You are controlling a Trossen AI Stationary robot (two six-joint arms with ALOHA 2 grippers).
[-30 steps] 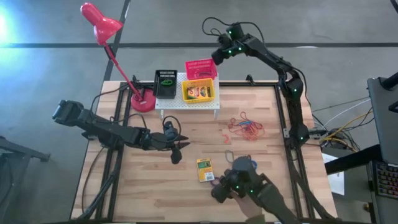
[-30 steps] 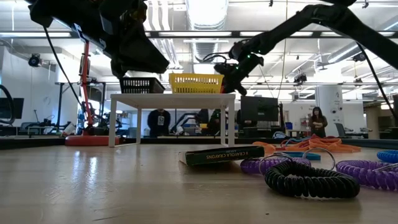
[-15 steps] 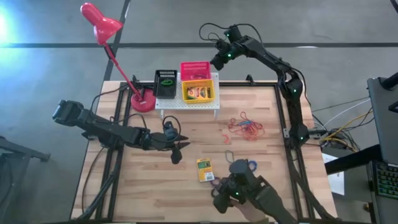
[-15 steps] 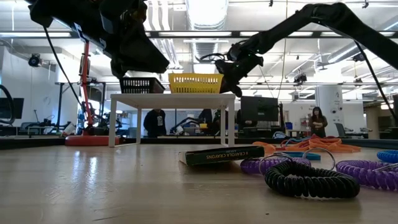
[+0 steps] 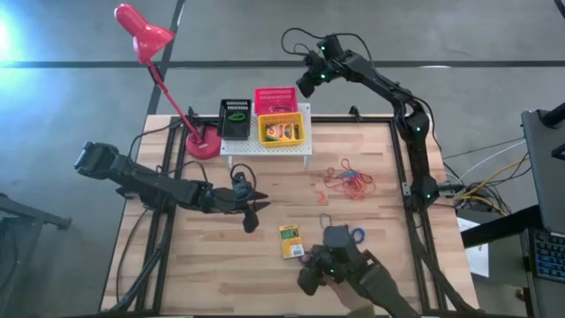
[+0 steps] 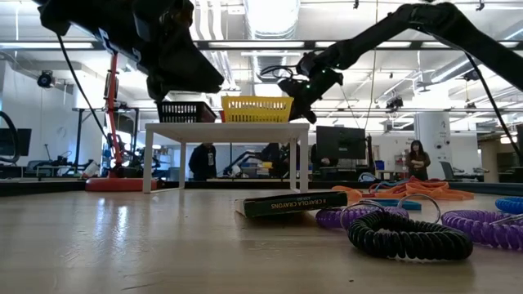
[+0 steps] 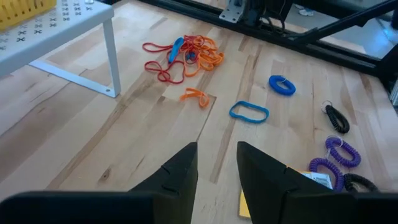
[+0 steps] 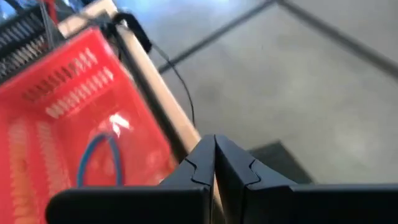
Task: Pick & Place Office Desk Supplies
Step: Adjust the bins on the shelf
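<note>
Wooden plank counter [image 5: 265, 256] carries a white perforated stand [image 5: 265, 141] bearing three mesh baskets: black [image 5: 235, 117], yellow [image 5: 282, 129], red [image 5: 275, 97]. One flat crayon box [image 5: 290, 240] lies mid-counter, near tangled rubber bands [image 5: 350, 180]. Left tool [image 5: 252, 215] hovers fingers apart; right tool [image 5: 305, 81], fingers together, sits beside the red basket.

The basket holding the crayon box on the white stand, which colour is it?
Yellow. The mesh basket shows best in the high view.

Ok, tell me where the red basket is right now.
In the high view the red basket sits at the table's far edge, just behind the yellow basket on the white stand, with the right gripper beside it, fingers shut.
</note>
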